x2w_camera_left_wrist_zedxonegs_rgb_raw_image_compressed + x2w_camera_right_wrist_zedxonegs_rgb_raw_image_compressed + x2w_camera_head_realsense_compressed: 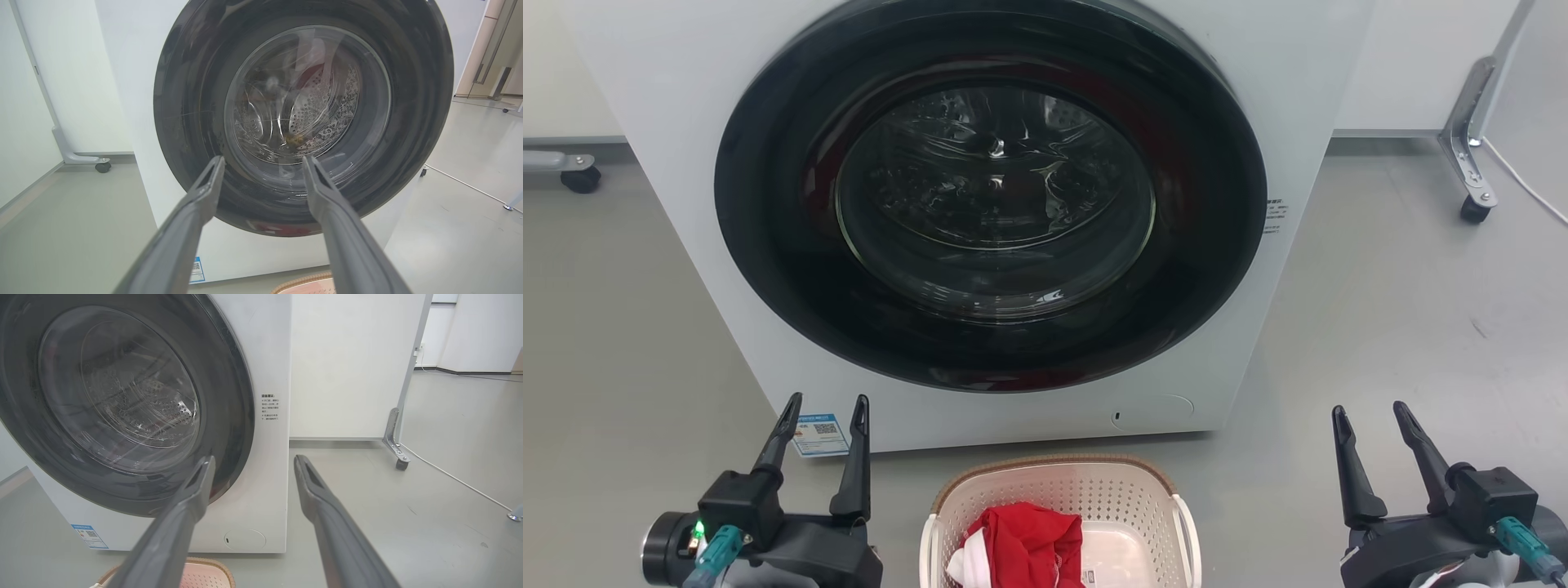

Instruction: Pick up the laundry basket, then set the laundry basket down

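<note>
Cream-white perforated plastic laundry basket (pixel 1094 494), brown woven-look rim, sat on floor (pixel 1421 286) just before white washing machine (pixel 1307 98). Left gripper (pixel 827 400), right gripper (pixel 1369 408) both spread wide, empty, flanking it. Risk: uneven grab on side handles (pixel 1188 531) (red cloth (pixel 1029 539) heaped left) could tip basket, spill load.

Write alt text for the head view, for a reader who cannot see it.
A cream-white laundry basket holding a red cloth stands on the floor before a white front-loading washing machine, door shut. The open left gripper and open right gripper flank the basket, apart from it.
</note>
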Available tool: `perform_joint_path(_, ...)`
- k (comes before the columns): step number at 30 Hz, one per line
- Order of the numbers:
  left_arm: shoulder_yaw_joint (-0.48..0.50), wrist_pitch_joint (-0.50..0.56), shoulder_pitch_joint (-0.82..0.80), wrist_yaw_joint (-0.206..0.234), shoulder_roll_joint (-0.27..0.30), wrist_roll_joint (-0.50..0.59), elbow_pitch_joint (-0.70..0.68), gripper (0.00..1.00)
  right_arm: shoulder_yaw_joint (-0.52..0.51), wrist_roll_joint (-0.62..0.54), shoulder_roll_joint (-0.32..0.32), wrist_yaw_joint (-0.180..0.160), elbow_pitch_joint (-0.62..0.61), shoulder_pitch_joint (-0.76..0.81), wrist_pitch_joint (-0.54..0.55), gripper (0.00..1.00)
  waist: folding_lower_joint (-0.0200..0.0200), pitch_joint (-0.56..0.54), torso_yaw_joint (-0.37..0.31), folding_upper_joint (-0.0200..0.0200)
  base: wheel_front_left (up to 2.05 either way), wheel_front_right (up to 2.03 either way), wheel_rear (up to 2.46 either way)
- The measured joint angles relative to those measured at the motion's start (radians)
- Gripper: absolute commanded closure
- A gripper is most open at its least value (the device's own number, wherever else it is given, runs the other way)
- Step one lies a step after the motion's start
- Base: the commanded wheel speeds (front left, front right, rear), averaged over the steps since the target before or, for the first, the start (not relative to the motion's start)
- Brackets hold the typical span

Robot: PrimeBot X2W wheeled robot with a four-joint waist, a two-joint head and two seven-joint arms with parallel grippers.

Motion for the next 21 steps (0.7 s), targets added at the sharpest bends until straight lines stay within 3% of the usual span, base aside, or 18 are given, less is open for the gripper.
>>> perform_joint_path(21,0.021,0.032,0.004,0.008,-0.012,0.008,0.023,0.0,-0.022,0.008,0.0,0.013,0.023,0.001,0.0,0.0,0.0,0.003,-0.006,0.0,0.0,0.0,0.0)
